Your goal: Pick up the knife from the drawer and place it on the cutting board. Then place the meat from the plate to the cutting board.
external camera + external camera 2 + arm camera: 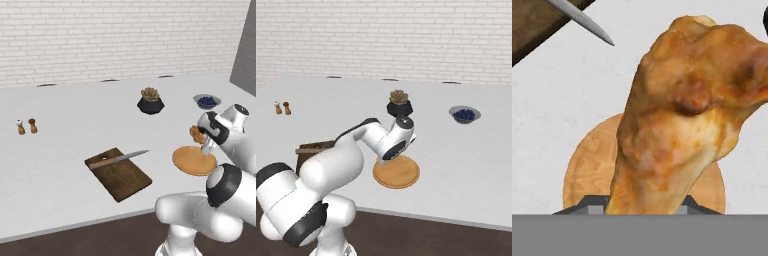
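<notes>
A white Franka arm's end effector [201,140] grips the orange-tan lump of meat [682,115], holding it clear above the round wooden plate [194,160] on the white worktop [65,150]; in the hand view the meat rises from between the dark fingertips [587,204], with the plate's pale wood showing beneath it. The plate is the landmark here: left of it in the left base view lies the dark-brown cutting board [122,177], well apart, with the knife [120,159] resting across the board's far end (its grey blade tip overhangs the edge toward the plate). Beyond the plate stands a small succulent in a black pot [150,101], and to the far right of it a grey bowl of dark berries [207,102]. Salt and pepper shakers [26,126] sit far off to the plate's left, near the brick wall [120,35] side of the worktop.
</notes>
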Controlling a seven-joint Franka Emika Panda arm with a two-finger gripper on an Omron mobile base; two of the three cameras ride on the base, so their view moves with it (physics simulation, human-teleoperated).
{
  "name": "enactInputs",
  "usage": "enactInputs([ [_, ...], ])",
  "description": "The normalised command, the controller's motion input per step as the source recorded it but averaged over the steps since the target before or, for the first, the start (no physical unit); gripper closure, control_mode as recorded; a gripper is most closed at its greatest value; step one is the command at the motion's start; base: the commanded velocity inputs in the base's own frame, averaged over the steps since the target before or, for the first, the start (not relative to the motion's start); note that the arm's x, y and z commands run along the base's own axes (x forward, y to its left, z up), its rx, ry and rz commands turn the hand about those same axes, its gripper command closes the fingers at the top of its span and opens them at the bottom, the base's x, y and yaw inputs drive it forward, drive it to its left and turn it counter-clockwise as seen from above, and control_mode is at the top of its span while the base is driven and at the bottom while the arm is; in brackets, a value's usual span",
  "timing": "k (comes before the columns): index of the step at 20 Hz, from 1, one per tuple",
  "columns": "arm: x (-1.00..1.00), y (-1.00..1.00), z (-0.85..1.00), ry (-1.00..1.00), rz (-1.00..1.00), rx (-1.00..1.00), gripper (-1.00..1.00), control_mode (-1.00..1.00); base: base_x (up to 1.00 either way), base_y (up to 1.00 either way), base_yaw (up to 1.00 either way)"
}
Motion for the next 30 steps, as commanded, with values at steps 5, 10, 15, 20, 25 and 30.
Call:
enactInputs([
  [5, -0.04, 1.00, 0.75, 0.13, 0.23, 0.00, 1.00, -1.00, 0.00, 0.00, 0.00],
  [10, -0.16, 1.00, 0.24, 0.16, 0.30, 0.00, 1.00, -1.00, 0.00, 0.00, 0.00],
  [15, -0.40, 1.00, 0.00, 0.16, 0.28, 0.00, 1.00, -1.00, 0.00, 0.00, 0.00],
  [20, 0.10, 1.00, -0.23, 0.17, 0.21, 0.00, 1.00, -1.00, 0.00, 0.00, 0.00],
  [25, 0.46, 0.99, -0.50, 0.14, 0.10, 0.00, 1.00, -1.00, 0.00, 0.00, 0.00],
  [30, 0.11, 0.70, -0.62, 0.06, 0.01, 0.00, 1.00, -1.00, 0.00, 0.00, 0.00],
])
